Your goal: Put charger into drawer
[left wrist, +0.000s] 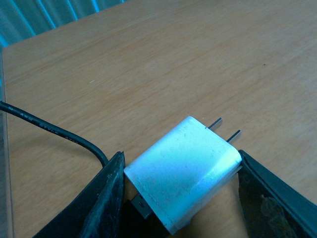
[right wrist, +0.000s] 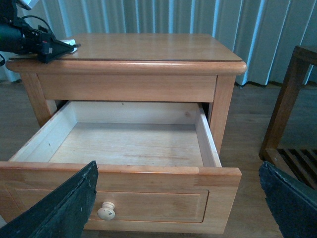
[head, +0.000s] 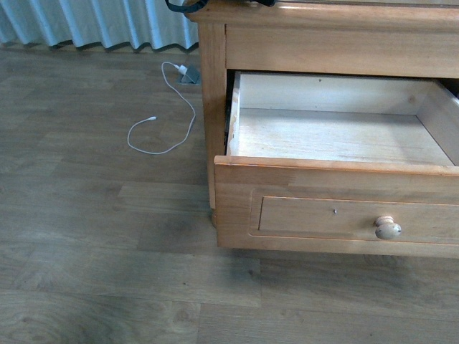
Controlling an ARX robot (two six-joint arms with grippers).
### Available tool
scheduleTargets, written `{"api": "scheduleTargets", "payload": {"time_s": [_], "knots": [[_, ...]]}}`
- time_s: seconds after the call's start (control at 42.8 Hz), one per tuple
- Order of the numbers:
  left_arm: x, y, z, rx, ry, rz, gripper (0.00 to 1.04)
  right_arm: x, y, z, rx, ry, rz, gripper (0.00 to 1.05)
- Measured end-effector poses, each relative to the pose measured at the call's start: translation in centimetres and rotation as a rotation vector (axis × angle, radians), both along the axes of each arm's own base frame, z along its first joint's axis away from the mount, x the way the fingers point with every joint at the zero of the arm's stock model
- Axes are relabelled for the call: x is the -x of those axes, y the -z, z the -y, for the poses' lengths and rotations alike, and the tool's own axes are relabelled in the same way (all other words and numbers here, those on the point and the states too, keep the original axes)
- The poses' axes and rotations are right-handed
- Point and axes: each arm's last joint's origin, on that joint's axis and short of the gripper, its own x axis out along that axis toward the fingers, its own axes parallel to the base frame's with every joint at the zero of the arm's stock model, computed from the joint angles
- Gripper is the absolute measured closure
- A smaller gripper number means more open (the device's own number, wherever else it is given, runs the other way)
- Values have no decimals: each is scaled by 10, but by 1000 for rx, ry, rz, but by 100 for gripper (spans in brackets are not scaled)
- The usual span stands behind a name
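- The small white rectangular charger brick (left wrist: 183, 178) lies on the flat honey-brown wooden top (left wrist: 163, 59) of the bedside cabinet.
- The left gripper (left wrist: 181, 156) has one black finger on each side of the white charger brick. Both fingers look like they touch it, so it seems to be pinched.
- The white charger brick lies at a slant between the fingers, so they meet its corners. Its two metal prongs (left wrist: 223, 128) point away from the wrist.
- A thin black cable (left wrist: 54, 131) of the left gripper arcs above the wooden top just beside one finger.
- The big honey-brown wooden drawer (head: 323, 166) with the round pale knob (head: 387, 228) is pulled out. It sits lower than the wooden top and sticks out in front of it.
- Nothing is inside the wooden drawer, only pale bare wood.
- The next move likely means lifting the white charger brick, bringing it forward past the edge, then down.
- The right gripper (right wrist: 177, 168) is spread wide and holds nothing. It hangs in front of the wooden drawer, so the left arm is nearer.
- A long thin white cable (head: 161, 147) lies on the floor.
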Motion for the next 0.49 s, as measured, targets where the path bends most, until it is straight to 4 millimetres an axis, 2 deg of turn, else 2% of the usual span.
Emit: {"api": "scheduleTargets", "payload": {"time_s": [0.257,0.491], "knots": [[24,-7,-28,12,12,-18,46,0,0,0,0,0,0,8],[53,-18,-63,25,19,-18,46,0,0,0,0,0,0,8]]}}
